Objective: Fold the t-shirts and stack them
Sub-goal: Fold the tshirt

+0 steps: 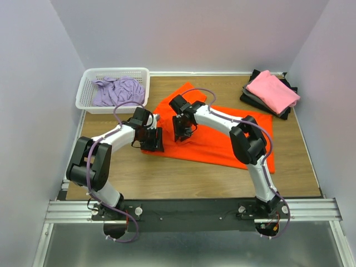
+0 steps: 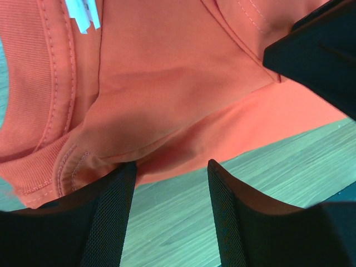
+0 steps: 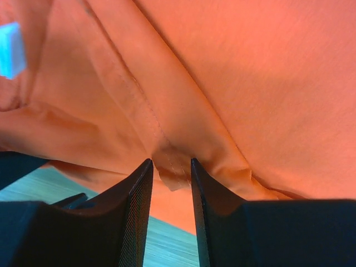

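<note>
Found the right gripper [image 3: 171, 163] still part open, closing around a small fold of the orange t-shirt [image 3: 267, 83] between its tips, just beside a stitched seam [image 3: 142, 105]. Found the left gripper [image 2: 171, 167] parted to a moderate gap and clamped on nothing, with its tips at the shirt's edge near the ribbed collar [image 2: 33, 83] and bare table [image 2: 233, 211] showing through the gap.

From above, saw the orange t-shirt [image 1: 222, 139] spread flat across the centre of the frame, with the left gripper [image 1: 151, 139] at its left edge and the right gripper [image 1: 182, 132] just right of it, on the cloth. Noted a pink t-shirt [image 1: 272, 92] folded on top of dark shirts [image 1: 251, 95] at upper right, and a lavender t-shirt [image 1: 117, 92] crumpled inside the white basket [image 1: 83, 95] at upper left.

Could not count the dark shirts under the pink one. Could not read the white label [image 2: 83, 14], cut off at the top of the left wrist view. Could not identify the dark part [image 2: 317, 55] cropped at that view's upper right, nor the blurred pale patch [image 3: 11, 50] at the upper left of the right wrist view. From the top view, could not judge either gripper's opening.
</note>
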